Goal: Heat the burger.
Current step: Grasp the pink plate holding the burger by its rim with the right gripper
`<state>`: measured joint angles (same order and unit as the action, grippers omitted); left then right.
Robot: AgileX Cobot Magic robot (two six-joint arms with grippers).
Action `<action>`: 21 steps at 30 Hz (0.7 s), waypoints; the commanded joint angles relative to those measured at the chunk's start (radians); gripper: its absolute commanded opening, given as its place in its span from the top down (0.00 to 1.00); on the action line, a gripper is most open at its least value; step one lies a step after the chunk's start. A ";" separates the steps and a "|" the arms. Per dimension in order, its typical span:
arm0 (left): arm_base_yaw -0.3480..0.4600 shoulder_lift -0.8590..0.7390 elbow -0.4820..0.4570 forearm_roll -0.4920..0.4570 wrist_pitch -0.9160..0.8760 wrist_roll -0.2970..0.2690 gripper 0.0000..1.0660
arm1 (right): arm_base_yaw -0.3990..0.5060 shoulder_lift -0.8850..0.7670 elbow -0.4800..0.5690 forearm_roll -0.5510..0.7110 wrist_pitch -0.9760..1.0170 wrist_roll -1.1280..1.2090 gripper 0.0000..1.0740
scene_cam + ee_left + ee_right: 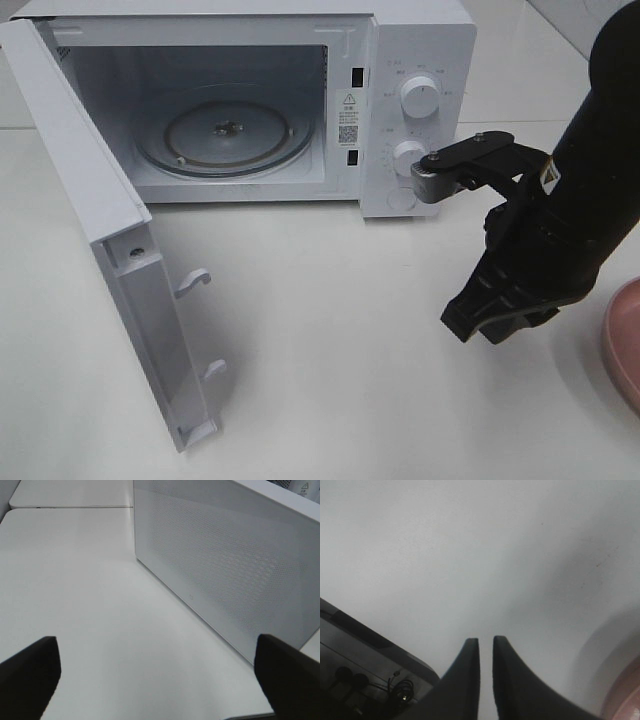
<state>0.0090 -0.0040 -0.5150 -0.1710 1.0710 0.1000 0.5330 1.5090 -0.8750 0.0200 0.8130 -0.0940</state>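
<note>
white tabletop (330, 350), microwave (420, 60) open with nothing inside. burger not in view; only the rim of a pink plate (625, 345) shows, at three o'clock from the right gripper (478, 328), the nearer arm, jaws barely parted on nothing. left gripper (160, 675) gapes wide, empty.

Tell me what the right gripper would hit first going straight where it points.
The right gripper would likely meet the bare table first; the pink plate sits off to one side.
</note>
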 commanded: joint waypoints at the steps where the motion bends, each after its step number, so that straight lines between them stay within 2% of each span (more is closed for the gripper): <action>1: -0.001 -0.018 0.001 -0.011 -0.002 0.001 0.08 | -0.006 -0.007 -0.009 -0.009 0.016 0.046 0.84; 2: -0.001 -0.018 0.001 -0.011 -0.002 0.001 0.08 | -0.006 -0.007 -0.009 -0.020 0.017 0.069 0.77; 3: -0.001 -0.018 0.001 -0.011 -0.002 0.001 0.08 | -0.006 -0.007 -0.009 -0.020 0.017 0.069 0.77; 4: -0.001 -0.018 0.001 -0.011 -0.002 0.001 0.08 | -0.006 -0.007 -0.009 -0.020 0.017 0.072 0.72; 5: -0.001 -0.018 0.001 -0.011 -0.002 0.001 0.08 | -0.006 -0.007 -0.009 -0.020 0.018 0.072 0.60; 6: -0.001 -0.018 0.001 -0.011 -0.002 0.001 0.08 | -0.006 -0.007 -0.009 -0.020 0.018 0.072 0.60; 7: -0.001 -0.018 0.001 -0.011 -0.002 0.001 0.08 | -0.006 -0.007 -0.009 -0.030 0.018 0.072 0.45; 8: -0.001 -0.018 0.001 -0.011 -0.002 0.001 0.08 | -0.006 -0.007 -0.009 -0.030 0.018 0.072 0.45; 9: -0.001 -0.018 0.001 -0.011 -0.002 0.001 0.08 | -0.006 -0.007 -0.009 -0.035 0.020 0.074 0.37; 10: -0.001 -0.018 0.001 -0.011 -0.002 0.001 0.08 | -0.006 -0.007 -0.009 -0.043 0.024 0.084 0.25; 13: -0.001 -0.018 0.001 -0.011 -0.002 0.001 0.08 | -0.006 -0.007 -0.009 -0.048 0.030 0.087 0.19; 14: -0.001 -0.018 0.001 -0.011 -0.002 0.001 0.08 | -0.006 -0.007 -0.009 -0.061 0.041 0.094 0.12; 15: -0.001 -0.018 0.001 -0.011 -0.002 0.001 0.08 | -0.007 -0.007 -0.009 -0.075 0.048 0.094 0.10; 19: -0.001 -0.018 0.001 -0.011 -0.002 0.001 0.08 | -0.040 -0.007 -0.009 -0.082 0.059 0.101 0.11; 21: -0.001 -0.018 0.001 -0.011 -0.002 0.001 0.08 | -0.085 -0.007 -0.009 -0.082 0.074 0.102 0.12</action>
<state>0.0090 -0.0040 -0.5150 -0.1710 1.0710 0.1000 0.4840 1.5090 -0.8750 -0.0550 0.8630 0.0000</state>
